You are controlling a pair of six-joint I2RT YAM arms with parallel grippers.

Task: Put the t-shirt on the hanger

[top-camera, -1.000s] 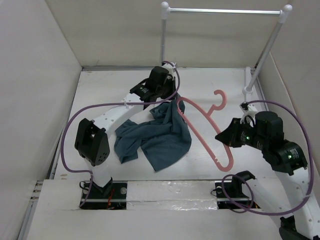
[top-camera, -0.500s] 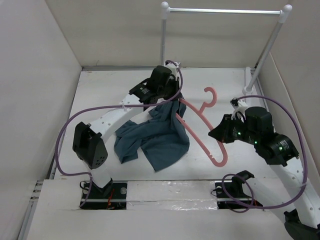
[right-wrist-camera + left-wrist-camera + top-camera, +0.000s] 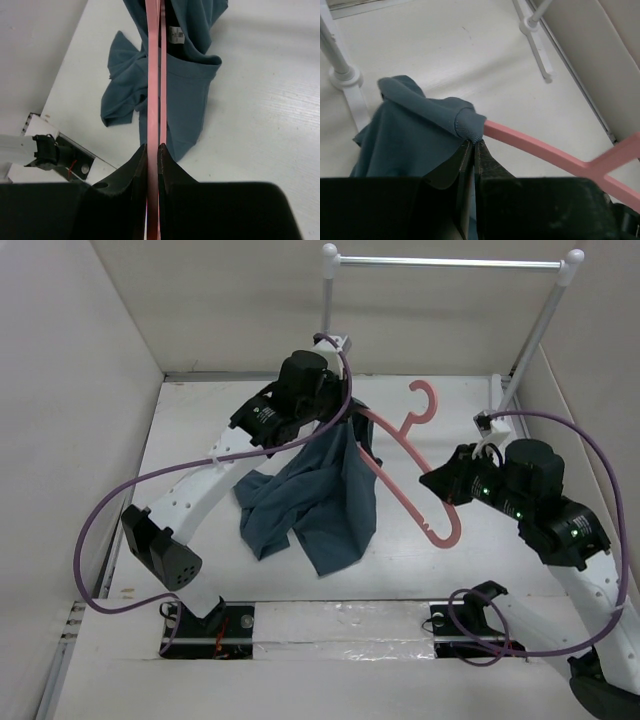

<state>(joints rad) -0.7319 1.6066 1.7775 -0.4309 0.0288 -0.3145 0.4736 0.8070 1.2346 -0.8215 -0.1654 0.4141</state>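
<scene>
My left pincer point(image 3: 474, 142) was clamped shut on a hemmed fold of the t-shirt point(image 3: 320, 495). It held the fold up while the lower cloth trailed on the counter point(image 3: 200, 420). My right pincer point(image 3: 152, 146) was closed on the hanger point(image 3: 402, 468), partway along its length. The hanger's long axis ran straight from the right pincer toward the left one. Its far arm disappeared under the held fold, near the neck label point(image 3: 175, 34). I judged the next push should follow that line.

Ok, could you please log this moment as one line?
left gripper: shut on t-shirt | right gripper: shut on hanger | one hanger end under t-shirt fabric
</scene>
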